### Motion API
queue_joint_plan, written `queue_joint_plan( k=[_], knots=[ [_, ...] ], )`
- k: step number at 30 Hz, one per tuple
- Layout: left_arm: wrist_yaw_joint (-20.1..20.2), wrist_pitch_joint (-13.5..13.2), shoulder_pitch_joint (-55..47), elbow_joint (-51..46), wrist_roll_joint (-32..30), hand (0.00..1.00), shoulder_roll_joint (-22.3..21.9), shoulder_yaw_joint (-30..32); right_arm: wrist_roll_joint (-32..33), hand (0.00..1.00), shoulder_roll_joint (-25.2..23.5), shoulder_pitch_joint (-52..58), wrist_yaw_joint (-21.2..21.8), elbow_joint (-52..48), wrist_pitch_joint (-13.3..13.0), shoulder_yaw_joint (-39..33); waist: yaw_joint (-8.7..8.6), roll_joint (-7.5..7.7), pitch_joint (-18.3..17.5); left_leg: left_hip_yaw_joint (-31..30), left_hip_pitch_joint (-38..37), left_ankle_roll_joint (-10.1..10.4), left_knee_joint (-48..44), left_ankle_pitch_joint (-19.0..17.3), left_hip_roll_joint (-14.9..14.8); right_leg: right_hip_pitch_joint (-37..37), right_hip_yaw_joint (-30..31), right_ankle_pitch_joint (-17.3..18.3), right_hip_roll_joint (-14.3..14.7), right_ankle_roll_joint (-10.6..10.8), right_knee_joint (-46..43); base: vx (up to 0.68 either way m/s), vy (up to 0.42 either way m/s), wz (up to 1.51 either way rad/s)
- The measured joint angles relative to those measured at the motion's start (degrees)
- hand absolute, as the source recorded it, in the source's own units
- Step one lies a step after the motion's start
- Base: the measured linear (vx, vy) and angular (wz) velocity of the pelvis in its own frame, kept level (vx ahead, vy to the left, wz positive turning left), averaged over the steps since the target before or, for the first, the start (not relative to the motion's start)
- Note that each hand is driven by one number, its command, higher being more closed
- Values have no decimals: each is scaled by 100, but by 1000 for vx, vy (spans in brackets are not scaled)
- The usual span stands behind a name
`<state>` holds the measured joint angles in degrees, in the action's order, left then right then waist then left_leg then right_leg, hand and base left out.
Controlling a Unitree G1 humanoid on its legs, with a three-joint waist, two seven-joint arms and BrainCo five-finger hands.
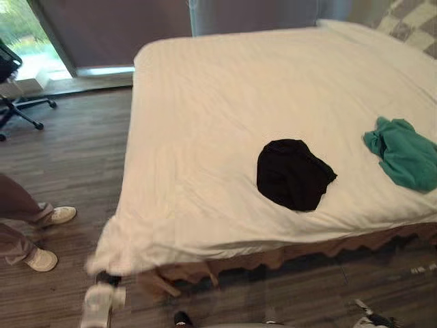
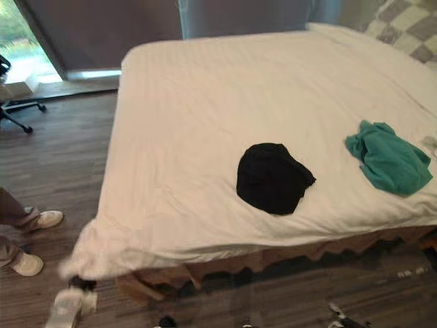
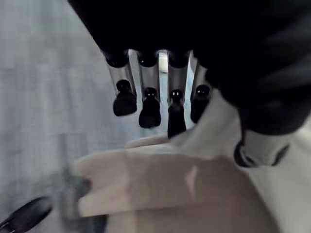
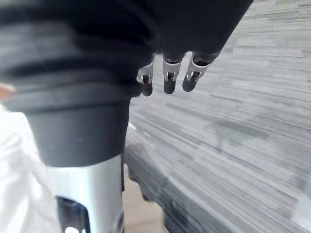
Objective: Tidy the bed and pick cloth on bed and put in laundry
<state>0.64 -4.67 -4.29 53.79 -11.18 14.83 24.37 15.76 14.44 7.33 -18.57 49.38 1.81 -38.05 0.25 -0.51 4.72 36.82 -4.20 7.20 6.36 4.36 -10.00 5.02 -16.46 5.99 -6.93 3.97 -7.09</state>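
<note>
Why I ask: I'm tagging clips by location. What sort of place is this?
Most likely a bedroom: a large bed with white bedding, a black cloth and a green cloth lying on it, and wood-look floor around it.

Black cloth [image 2: 273, 179]; green cloth [image 2: 389, 166]; perhaps left hand [image 2: 68, 305]

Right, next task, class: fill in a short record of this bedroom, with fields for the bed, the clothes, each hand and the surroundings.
bed: white duvet spread flat, near left corner hanging off
black cloth: bunched, near the front edge
green cloth: crumpled at the right, apart from the black one
left hand: fingers mostly curled, by the hanging duvet corner
right hand: above the wood floor beside the bed
surroundings: office chair and a person's shoes on the floor at left
</note>
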Motion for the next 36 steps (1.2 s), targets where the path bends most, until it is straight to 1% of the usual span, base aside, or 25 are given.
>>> queue_joint_plan(
  k=[1,2,3,4,5,6,8,9,10,11,13,15,16,17,18,19,20,22,23,24,27,30,33,35,36],
  knots=[
    [34,238,-243,222,22,0,-146,312,-231,0,143,-103,-150,121,1,-290,6,38,-60,-61,5,-25,0,-16,17,71,-75,0,-5,1,88,-57,-5,17],
    [76,360,-352,312,35,0,-181,464,-253,0,208,-137,-202,146,4,-423,11,64,-76,-91,12,-16,0,-24,26,101,-96,3,-5,4,130,-73,-9,21],
    [96,684,-605,461,129,0,-238,855,-398,0,372,-263,-305,152,-10,-712,29,111,-104,-132,32,2,1,-30,40,142,-160,12,-7,18,192,-44,-5,15],
    [90,840,-744,543,127,0,-251,1081,-469,100,505,-300,-341,151,-45,-859,42,137,-117,-133,39,4,1,-24,48,173,-191,16,-9,22,243,-58,-6,19],
    [75,1044,-994,595,116,0,-259,1390,-529,100,726,-352,-383,152,-164,-1068,67,177,-146,-144,46,6,2,-7,84,240,-231,53,-30,71,323,-62,-3,16],
    [73,1087,-1080,603,115,0,-266,1490,-608,100,816,-404,-391,151,-208,-1132,77,186,-155,-150,50,6,2,6,101,260,-248,68,-38,82,354,-86,-4,17],
    [76,1175,-1295,611,112,0,-339,1634,-717,100,1149,-656,-327,-103,-414,-1034,112,203,-214,-223,178,-56,5,102,177,234,-457,176,-107,116,420,-82,-7,24],
    [78,1176,-1311,608,113,0,-376,1617,-728,100,1180,-688,-308,-284,-426,-931,110,170,-244,-256,210,-50,5,112,181,216,-502,174,-110,115,418,-59,0,30],
    [80,1179,-1337,591,114,0,-457,1484,-756,100,1216,-749,-250,-820,-445,-522,68,120,-274,-299,207,-54,5,167,190,192,-519,176,-114,118,418,-73,26,19],
    [83,1196,-1390,529,114,0,-511,1161,-856,100,1224,-789,-164,-1561,-444,80,73,95,-286,-324,177,-84,4,187,199,191,-545,247,-150,185,431,-85,31,14],
    [80,1220,-1391,465,118,0,-527,925,-889,100,1222,-845,-55,-2114,-406,550,67,98,-288,-346,179,-121,3,214,201,193,-551,263,-151,206,425,-45,21,5],
    [70,1271,-1377,318,125,0,-537,539,-908,100,1158,-1175,240,-3026,-370,1397,73,168,-305,-372,222,-134,3,219,233,129,-471,295,-170,197,421,8,16,-4],
    [66,1280,-1373,299,128,0,-536,474,-906,100,1122,-1260,346,-3195,-374,1574,74,190,-305,-371,225,-138,3,216,248,108,-436,294,-182,196,413,50,53,-16],
    [52,1291,-1338,294,136,0,-524,332,-902,100,1011,-1428,652,-3575,-413,2003,68,210,-308,-354,221,-172,3,194,295,76,-362,291,-218,196,388,104,79,-12],
    [3,1234,-1288,291,178,0,-511,184,-888,100,988,-1514,1158,-3866,-612,2531,64,274,-294,-351,223,-222,3,163,355,39,-329,242,-278,185,325,120,81,-8],
    [-45,1208,-1267,294,191,0,-507,124,-862,100,988,-1557,1365,-3965,-687,2739,65,290,-292,-351,226,-229,2,154,373,33,-321,238,-294,181,321,149,73,-4],
    [-67,1116,-1231,298,233,0,-496,44,-751,100,986,-1698,1765,-4059,-857,3128,65,316,-308,-346,230,-242,2,146,409,22,-290,207,-304,164,307,117,37,-4],
    [-116,790,-1059,290,252,0,-409,-225,-284,100,972,-2190,2593,-4167,-1014,3907,78,332,-296,-401,243,-266,-22,128,479,2,-195,155,-317,121,295,156,46,0],
    [-163,715,-1026,283,294,0,-383,-300,-160,100,960,-2280,2731,-4166,-1031,4027,79,332,-296,-444,242,-266,-31,128,478,6,-195,146,-315,109,293,152,36,8],
    [-190,447,-980,216,485,0,-322,-470,133,100,888,-2489,3076,-4167,-1032,4297,113,327,-293,-472,231,-265,-33,129,466,23,-197,115,-295,60,286,102,4,6],
    [-187,-12,-902,77,1004,0,-257,-963,670,100,732,-2772,3645,-4172,-984,4825,165,280,-229,-616,227,-264,-31,130,435,69,-233,82,-256,13,285,79,-11,12],
    [-156,-150,-774,-68,1267,0,-277,-1330,861,100,553,-2918,3879,-4194,-791,5220,191,211,-136,-716,357,-253,-33,148,422,-22,-226,81,-244,10,286,8,-1,12],
    [-137,-299,-416,-379,1371,0,-271,-1673,946,100,469,-3370,4145,-4192,-558,5755,211,112,252,-843,768,-332,-35,336,363,-337,-230,5,-180,-88,284,-72,-9,15],
    [-28,-415,-146,-681,1370,0,-270,-1949,949,100,403,-3845,4414,-4189,-397,6141,237,-8,722,-985,1105,-357,-37,456,311,-647,-225,-28,-118,-103,267,-156,-3,14],
    [-27,-418,-79,-723,1371,0,-271,-2030,950,100,399,-3929,4482,-4188,-364,6211,265,-36,833,-1005,1174,-367,-37,485,306,-715,-221,-29,-114,-102,250,-143,11,10]
  ],
)
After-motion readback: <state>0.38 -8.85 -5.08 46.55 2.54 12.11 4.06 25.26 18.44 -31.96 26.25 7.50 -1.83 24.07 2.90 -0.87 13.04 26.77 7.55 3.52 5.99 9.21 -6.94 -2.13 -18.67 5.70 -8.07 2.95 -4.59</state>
